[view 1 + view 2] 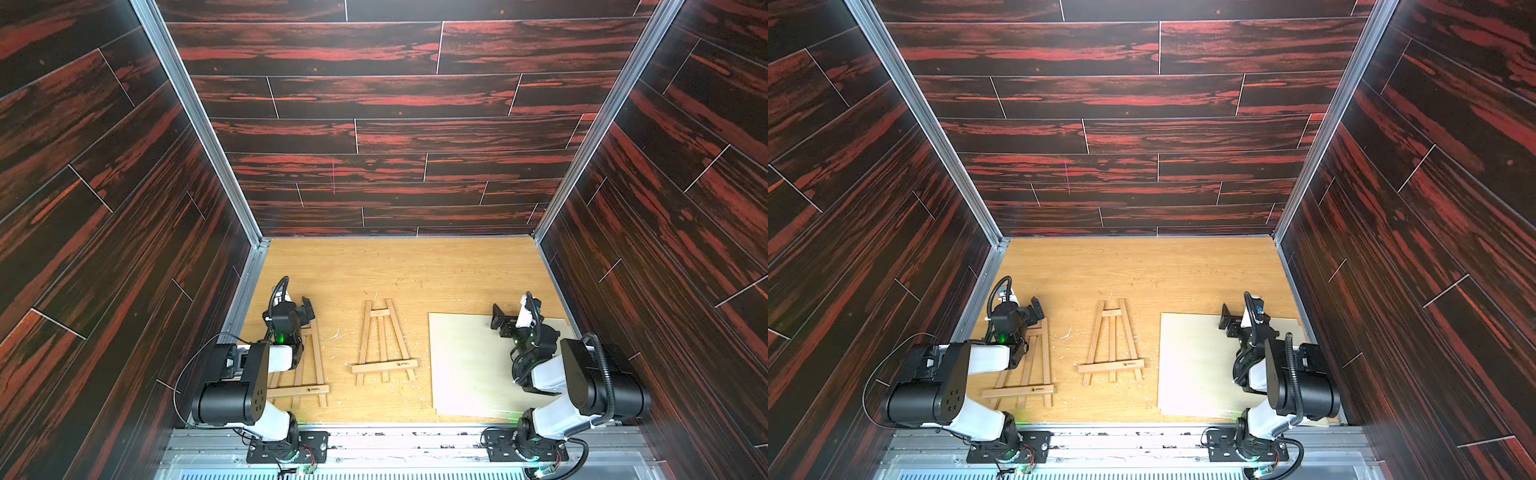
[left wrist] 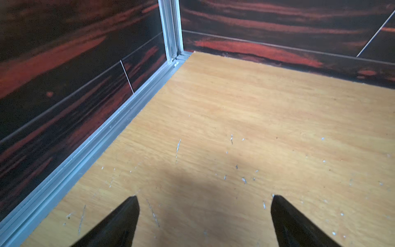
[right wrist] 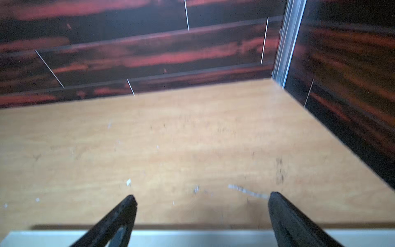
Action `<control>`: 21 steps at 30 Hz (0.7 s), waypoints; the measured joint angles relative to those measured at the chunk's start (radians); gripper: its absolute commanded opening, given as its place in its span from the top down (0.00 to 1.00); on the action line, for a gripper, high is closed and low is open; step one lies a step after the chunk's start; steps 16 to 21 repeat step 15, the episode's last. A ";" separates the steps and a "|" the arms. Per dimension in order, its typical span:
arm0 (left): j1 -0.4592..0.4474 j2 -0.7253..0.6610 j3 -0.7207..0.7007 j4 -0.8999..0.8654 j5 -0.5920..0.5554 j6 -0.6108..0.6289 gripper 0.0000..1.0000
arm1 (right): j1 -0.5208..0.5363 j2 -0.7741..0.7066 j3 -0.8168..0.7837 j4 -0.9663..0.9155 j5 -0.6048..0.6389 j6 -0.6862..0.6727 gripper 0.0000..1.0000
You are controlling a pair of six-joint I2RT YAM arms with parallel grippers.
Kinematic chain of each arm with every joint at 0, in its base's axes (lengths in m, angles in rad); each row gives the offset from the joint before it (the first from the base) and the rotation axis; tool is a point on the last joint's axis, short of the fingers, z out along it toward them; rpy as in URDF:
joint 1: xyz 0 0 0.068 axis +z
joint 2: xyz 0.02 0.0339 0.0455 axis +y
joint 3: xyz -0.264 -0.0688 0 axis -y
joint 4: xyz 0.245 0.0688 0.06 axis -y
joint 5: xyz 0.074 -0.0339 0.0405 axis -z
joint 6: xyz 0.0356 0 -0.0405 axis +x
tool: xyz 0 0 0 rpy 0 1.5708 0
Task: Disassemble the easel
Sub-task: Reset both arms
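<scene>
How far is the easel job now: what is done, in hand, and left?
Done: nothing that shows; the centre easel and the second easel under the left arm lie flat, looking whole. In hand: nothing; left tool and right tool are open and empty. Left: all the taking apart.

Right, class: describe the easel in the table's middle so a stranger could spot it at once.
Find the wooden table below the dark red-streaked back wall. Left of the pale board lies a small wooden easel, flat, apex towards that wall. Unlike the other easel, no arm overhangs it.
</scene>
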 measured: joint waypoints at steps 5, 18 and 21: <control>0.000 0.000 0.000 0.003 0.000 0.000 0.00 | 0.000 0.000 0.000 0.028 0.018 0.004 0.01; 0.000 0.000 0.000 0.002 0.000 0.000 0.00 | 0.000 0.000 0.052 -0.032 0.022 0.005 0.01; 0.000 0.000 0.000 0.002 0.000 0.000 0.00 | 0.000 0.000 0.052 -0.032 0.022 0.005 0.01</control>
